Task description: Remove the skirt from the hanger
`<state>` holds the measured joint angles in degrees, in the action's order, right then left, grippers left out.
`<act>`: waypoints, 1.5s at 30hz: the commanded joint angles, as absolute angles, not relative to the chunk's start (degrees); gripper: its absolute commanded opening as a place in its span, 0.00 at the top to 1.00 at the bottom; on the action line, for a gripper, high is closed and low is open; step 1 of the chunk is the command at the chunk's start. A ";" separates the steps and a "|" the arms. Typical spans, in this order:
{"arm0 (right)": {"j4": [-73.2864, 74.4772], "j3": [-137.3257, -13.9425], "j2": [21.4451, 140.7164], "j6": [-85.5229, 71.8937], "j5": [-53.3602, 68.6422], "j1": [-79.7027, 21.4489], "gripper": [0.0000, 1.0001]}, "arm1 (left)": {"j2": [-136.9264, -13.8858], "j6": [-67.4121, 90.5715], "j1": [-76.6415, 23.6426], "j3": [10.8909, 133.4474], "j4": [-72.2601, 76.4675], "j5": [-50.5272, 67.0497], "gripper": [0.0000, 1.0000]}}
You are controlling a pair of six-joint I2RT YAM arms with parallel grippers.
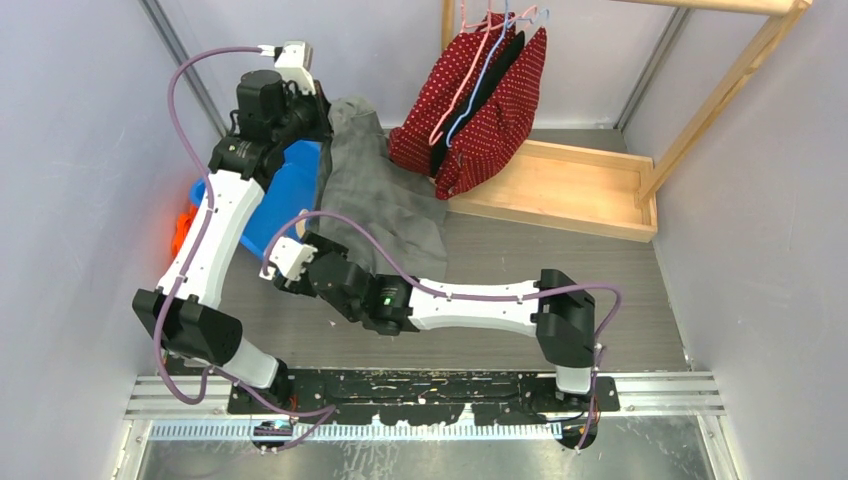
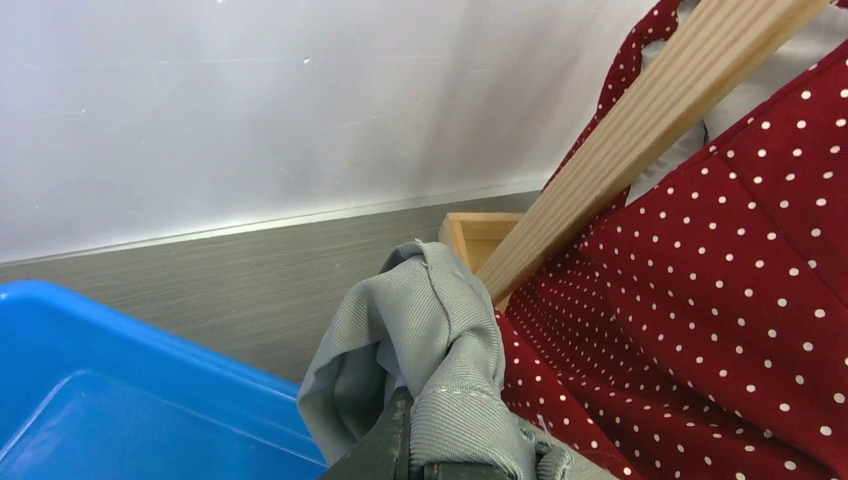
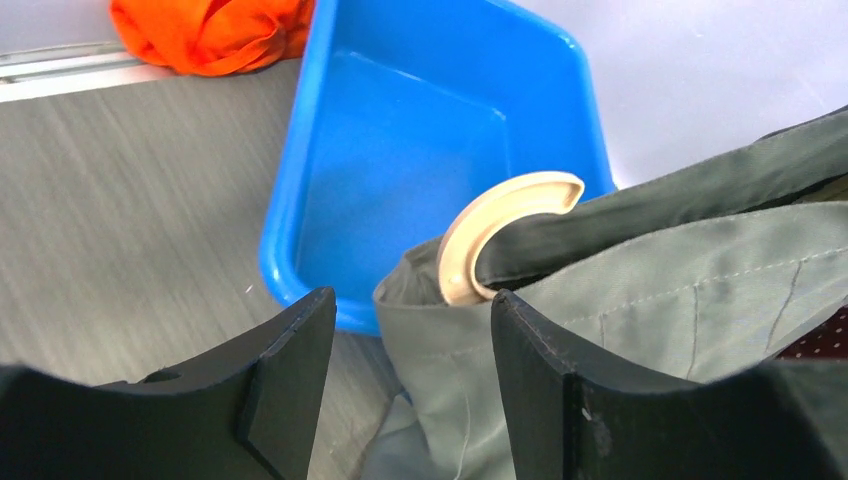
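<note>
Our left gripper (image 2: 432, 456) pinches a bunched fold of the grey skirt (image 2: 420, 330), we judge to hold it up. The right gripper (image 3: 410, 310) waits with jaws spread just short of the beige hanger (image 3: 490, 225) tip poking from the waist, seemingly lined up to draw it out. The skirt drapes down beside the blue bin (image 3: 420, 130) with the hanger not yet out, and the red garment (image 1: 490, 100) and rack (image 1: 560, 190) close behind could snag it.
</note>
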<state>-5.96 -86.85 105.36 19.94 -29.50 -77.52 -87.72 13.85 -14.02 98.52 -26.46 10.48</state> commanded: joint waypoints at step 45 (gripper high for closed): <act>11.44 -83.29 71.31 6.00 -34.45 -76.66 0.99 | -102.48 7.38 -15.65 118.71 -30.07 5.92 1.00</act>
<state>5.21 -83.79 71.92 12.58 -39.42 -76.03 -100.01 8.73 -16.14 112.27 -31.05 6.20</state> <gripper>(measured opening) 0.178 0.022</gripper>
